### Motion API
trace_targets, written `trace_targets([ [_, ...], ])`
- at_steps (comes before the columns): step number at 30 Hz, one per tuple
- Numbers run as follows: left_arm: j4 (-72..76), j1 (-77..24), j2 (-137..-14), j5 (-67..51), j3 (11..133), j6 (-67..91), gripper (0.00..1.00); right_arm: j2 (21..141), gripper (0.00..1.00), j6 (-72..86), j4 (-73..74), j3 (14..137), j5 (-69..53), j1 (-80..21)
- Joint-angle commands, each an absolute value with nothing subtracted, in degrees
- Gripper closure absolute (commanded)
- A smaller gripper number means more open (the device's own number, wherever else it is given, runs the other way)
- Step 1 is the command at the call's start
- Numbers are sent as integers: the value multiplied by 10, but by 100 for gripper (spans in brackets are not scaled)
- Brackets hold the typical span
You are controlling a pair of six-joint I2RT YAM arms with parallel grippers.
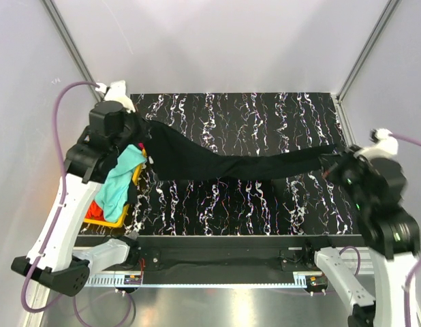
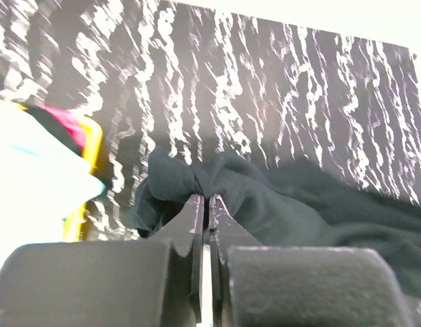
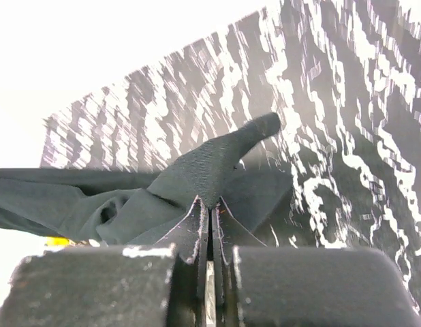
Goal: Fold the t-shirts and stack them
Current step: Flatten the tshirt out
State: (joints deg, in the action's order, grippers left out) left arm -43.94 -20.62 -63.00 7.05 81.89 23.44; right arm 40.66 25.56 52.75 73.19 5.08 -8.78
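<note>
Evidently the black t-shirt (image 1: 224, 163) spans the table (image 1: 265, 116) from left to right, pulled taut, probably so it can be laid flat for folding. The left tool (image 2: 209, 199) is clenched on one bunched edge and the right tool (image 3: 210, 204) on the opposite one. A turquoise t-shirt (image 1: 118, 180) drapes over the yellow bin (image 1: 122, 219) at the left.

Black t-shirt (image 1: 217, 162), turquoise t-shirt (image 1: 118, 180), yellow bin (image 1: 122, 219), black white-streaked table (image 1: 265, 112).
</note>
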Motion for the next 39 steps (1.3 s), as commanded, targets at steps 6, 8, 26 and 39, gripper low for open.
trace_targets([
  [6,-455,-253,-648,203,1002,142,100,320,100,255,525,778,102,-86],
  [8,-441,-259,-665,214,1021,128,100,326,100,256,523,775,142,-87],
  [26,-398,-243,-795,102,1101,149,100,478,100,136,481,876,135,-87],
  [39,-436,-178,-682,105,700,177,74,403,84,283,618,592,-336,-87],
])
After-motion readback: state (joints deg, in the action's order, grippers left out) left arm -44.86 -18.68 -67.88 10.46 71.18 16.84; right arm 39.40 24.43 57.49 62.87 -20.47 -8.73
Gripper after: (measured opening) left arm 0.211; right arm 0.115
